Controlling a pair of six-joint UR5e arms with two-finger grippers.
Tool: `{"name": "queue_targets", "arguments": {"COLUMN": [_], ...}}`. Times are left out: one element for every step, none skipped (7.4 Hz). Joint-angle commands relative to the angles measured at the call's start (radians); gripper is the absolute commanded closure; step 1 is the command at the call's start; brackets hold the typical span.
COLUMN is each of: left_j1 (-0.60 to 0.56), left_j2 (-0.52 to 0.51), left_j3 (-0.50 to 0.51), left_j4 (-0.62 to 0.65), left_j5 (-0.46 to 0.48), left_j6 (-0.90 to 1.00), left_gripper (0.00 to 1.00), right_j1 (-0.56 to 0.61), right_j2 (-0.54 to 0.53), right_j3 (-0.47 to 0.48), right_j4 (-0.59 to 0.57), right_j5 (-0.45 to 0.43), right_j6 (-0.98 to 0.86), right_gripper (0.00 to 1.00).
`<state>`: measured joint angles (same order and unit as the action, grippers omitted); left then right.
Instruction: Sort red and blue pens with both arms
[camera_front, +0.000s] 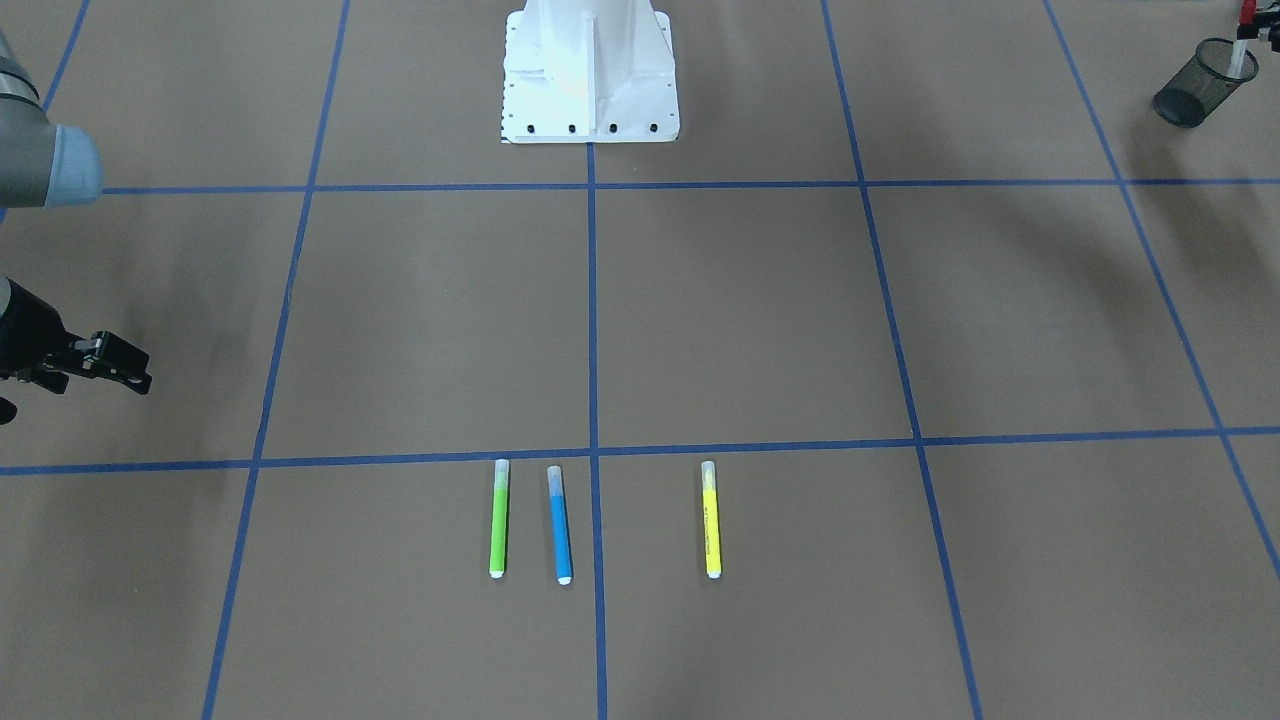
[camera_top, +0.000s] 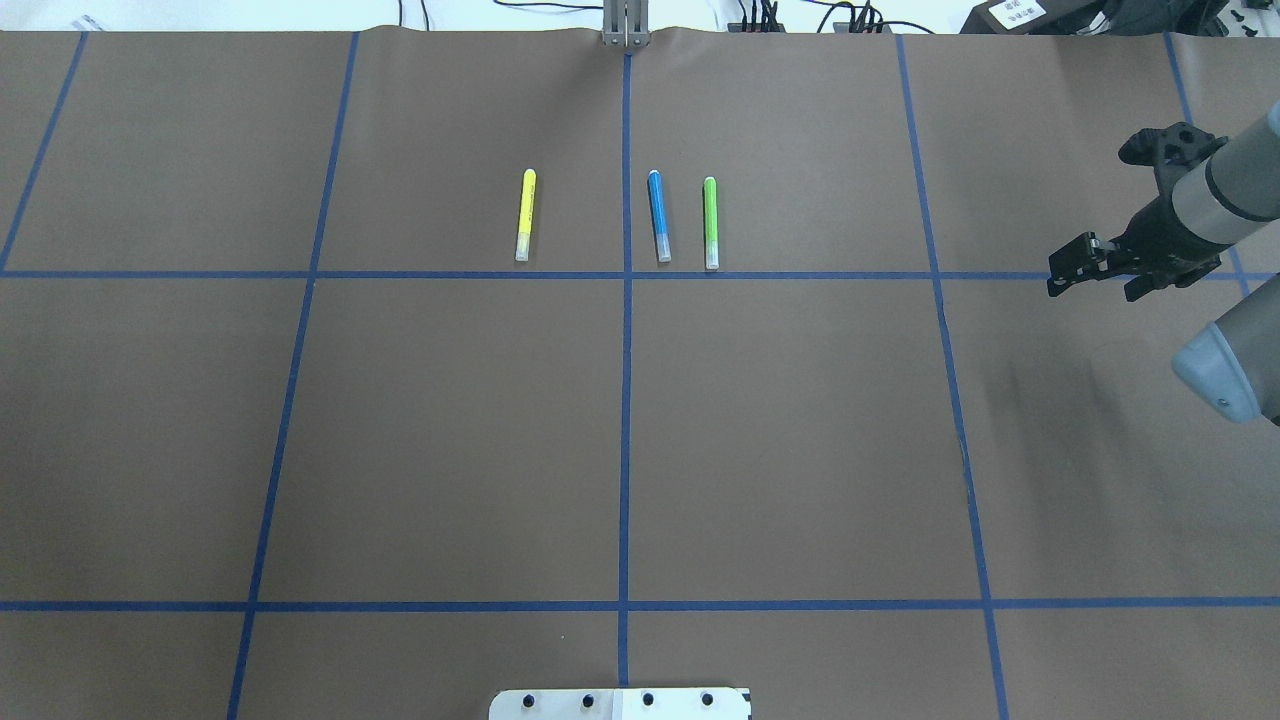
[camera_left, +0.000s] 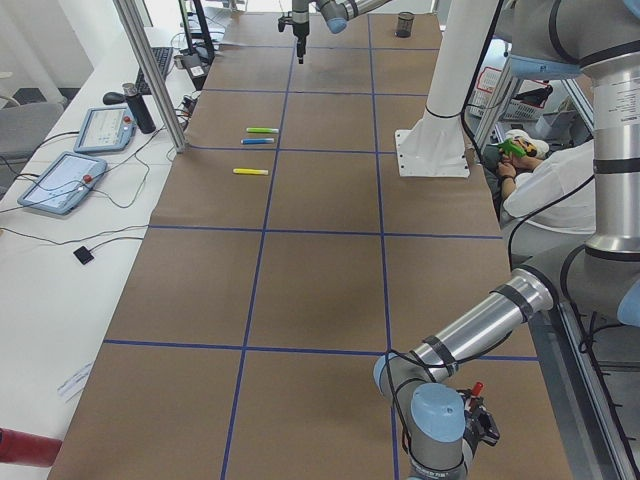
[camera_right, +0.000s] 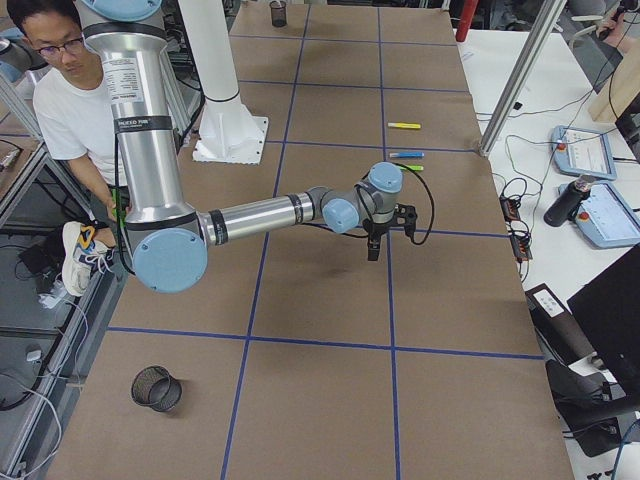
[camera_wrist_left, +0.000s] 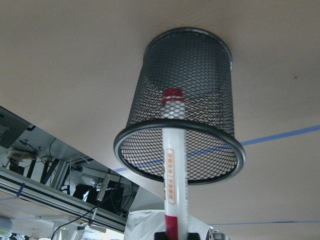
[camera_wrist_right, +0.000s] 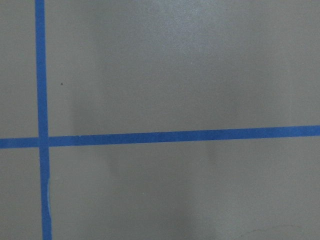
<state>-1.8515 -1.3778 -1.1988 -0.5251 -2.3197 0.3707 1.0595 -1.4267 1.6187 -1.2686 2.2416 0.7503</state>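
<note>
Red pen (camera_wrist_left: 172, 170) with one end in the left pincer (camera_wrist_left: 172, 235), fingers starting to open around the white barrel, red-capped end poking past the rim into a black mesh cup (camera_wrist_left: 150, 75). Cup upright on the desk (camera_top: 450, 430), far out on the robot's left.

Blue pen (camera_front: 560, 525) flat on the desk's far side from the robot, just beside the centre line of blue tape (camera_top: 627, 430). Green pen (camera_front: 498, 520) near it on one side, yellow pen (camera_front: 711, 520) further off on the other, across the line. All three parallel, none touching.

Right pincer (camera_top: 1062, 278) hovering over the desk, well apart from the pens on the robot's right, holding nothing. Its fingers stand wide open. Only brown paper and crossing tape under its wrist camera.

White pedestal (camera_front: 590, 80) at the middle of the robot's edge. Second mesh cup (camera_right: 155, 388) near the desk's right end. Person (camera_right: 70, 110) in a white shirt beside the desk there.
</note>
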Motion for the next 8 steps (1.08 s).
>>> {"name": "queue_targets", "arguments": {"left_j1": [0.000,0.000,0.000,0.000,0.002,0.003,0.003,0.008], "left_j2": [-0.001,-0.003,-0.013,-0.024,-0.056,-0.069,-0.070,-0.072], "left_j3": [-0.002,-0.010,-0.066,-0.127,-0.146,-0.148,-0.145,-0.137], "left_j4": [-0.025,-0.076,-0.081,-0.090,-0.151,-0.253,-0.392,-0.570], "left_j5": [-0.042,-0.047,-0.050,-0.113,-0.134,-0.141,-0.186,-0.243], "left_j6": [0.002,0.001,0.001,0.001,0.001,0.001,0.001,-0.009], "left_gripper": [0.00,0.00,0.00,0.00,0.00,0.00,0.00,0.00], "right_j1": [-0.001,-0.001,-0.001,-0.001,-0.001,-0.003,-0.006,-0.013], "right_j2": [0.000,0.000,0.000,0.000,0.000,-0.001,0.000,0.000], "right_j3": [0.003,0.003,0.004,0.012,0.013,0.013,0.010,0.009], "right_j4": [0.000,0.000,0.000,0.000,0.000,0.000,0.002,0.002], "right_j5": [0.001,0.003,0.003,0.003,0.003,0.003,0.001,0.000], "right_j6": [0.001,0.001,0.001,0.001,0.001,0.001,0.000,0.000], "right_gripper": [0.00,0.00,0.00,0.00,0.00,0.00,0.00,0.00]}}
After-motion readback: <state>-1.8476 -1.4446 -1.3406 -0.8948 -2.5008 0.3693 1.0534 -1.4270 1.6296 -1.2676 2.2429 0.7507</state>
